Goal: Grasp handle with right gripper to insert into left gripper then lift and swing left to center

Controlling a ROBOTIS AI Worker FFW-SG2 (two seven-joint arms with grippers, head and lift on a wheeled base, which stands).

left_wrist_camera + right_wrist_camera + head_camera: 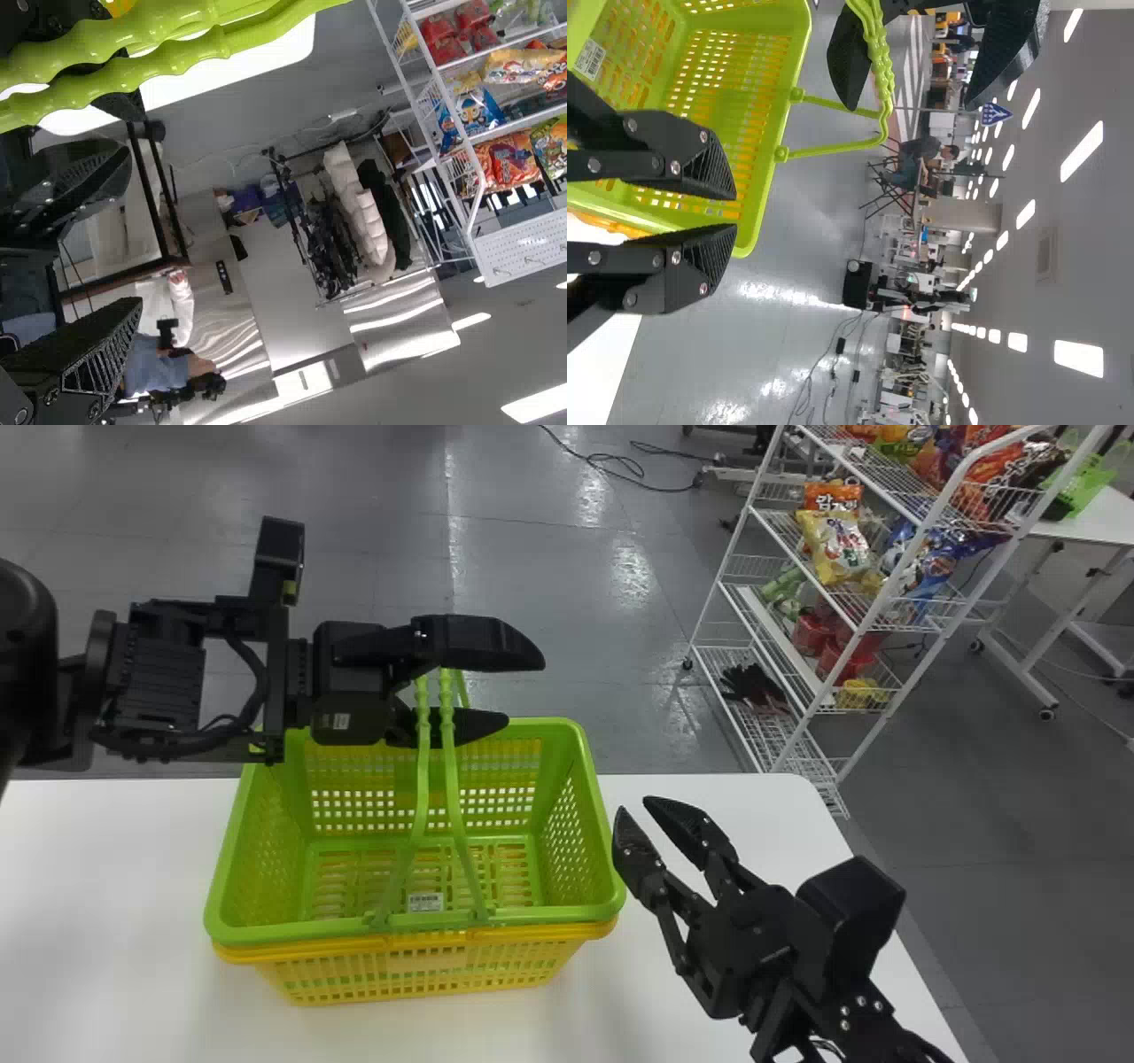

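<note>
The left gripper is open above the back of the green basket; its fingers stand wide apart in the left wrist view, where the left gripper has the green handles between its fingers. Both green handles are raised, their upper part crossing behind the left gripper's upper finger in the head view. In the left wrist view the handles run between the fingers. The right gripper, open with a narrow gap, is off the basket's right side, apart from the handles. In the right wrist view the right gripper is near the basket rim.
A yellow basket is stacked under the green one on the white table. Beyond the table at the right stands a white wire rack with snack bags. Grey floor lies behind the table.
</note>
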